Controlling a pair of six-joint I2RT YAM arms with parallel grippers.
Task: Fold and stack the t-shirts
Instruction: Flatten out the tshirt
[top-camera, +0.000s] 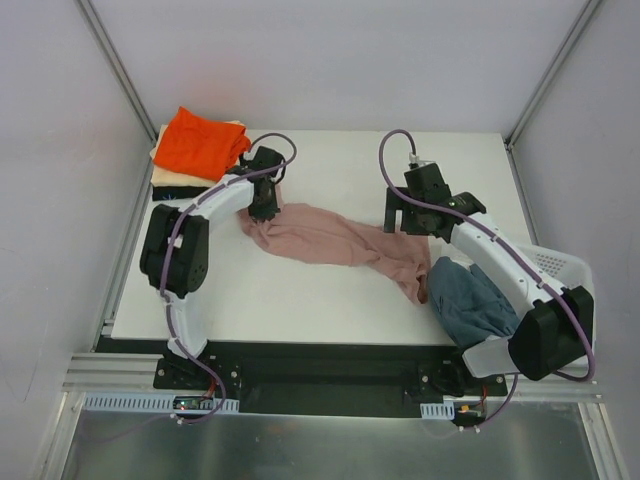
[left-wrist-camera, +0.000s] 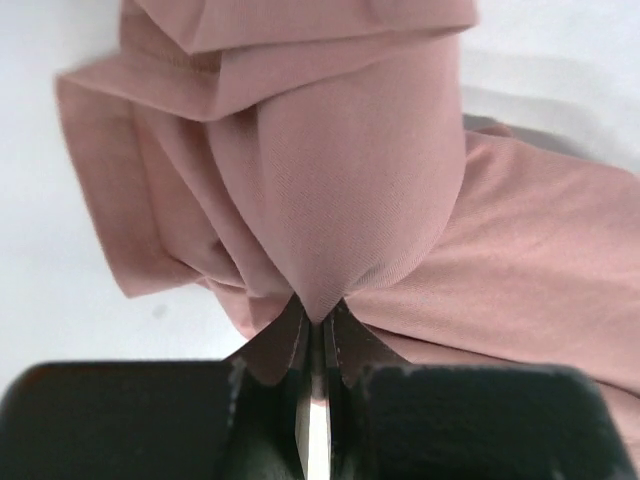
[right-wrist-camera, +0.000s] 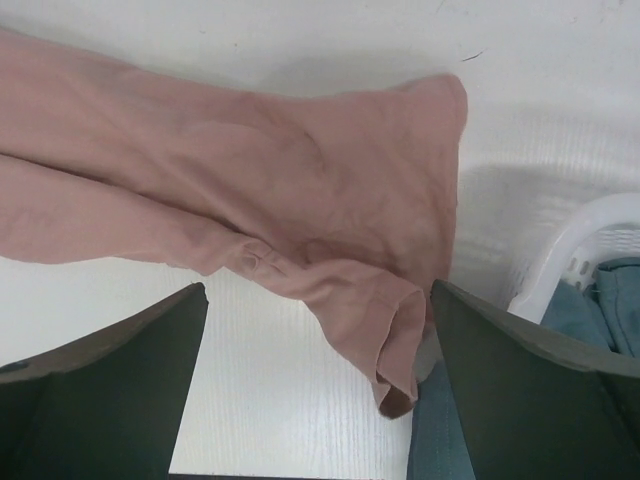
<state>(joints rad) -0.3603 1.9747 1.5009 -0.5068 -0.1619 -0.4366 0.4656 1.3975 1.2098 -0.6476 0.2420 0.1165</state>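
A dusty pink t-shirt (top-camera: 335, 240) lies stretched in a crumpled band across the middle of the white table. My left gripper (top-camera: 264, 208) is shut on a pinch of its left end; the cloth (left-wrist-camera: 350, 180) bunches up from the closed jaws. My right gripper (top-camera: 408, 222) is open and empty above the shirt's right end (right-wrist-camera: 300, 210), whose sleeve lies on the table below. A bright orange t-shirt (top-camera: 200, 143) lies on a stack of cream and black ones at the back left. A slate blue t-shirt (top-camera: 470, 300) sits partly in the basket.
A white plastic mesh basket (top-camera: 560, 265) stands at the table's right front, under my right arm; its rim also shows in the right wrist view (right-wrist-camera: 580, 250). The stack sits at the table's back left corner. Grey walls enclose the table.
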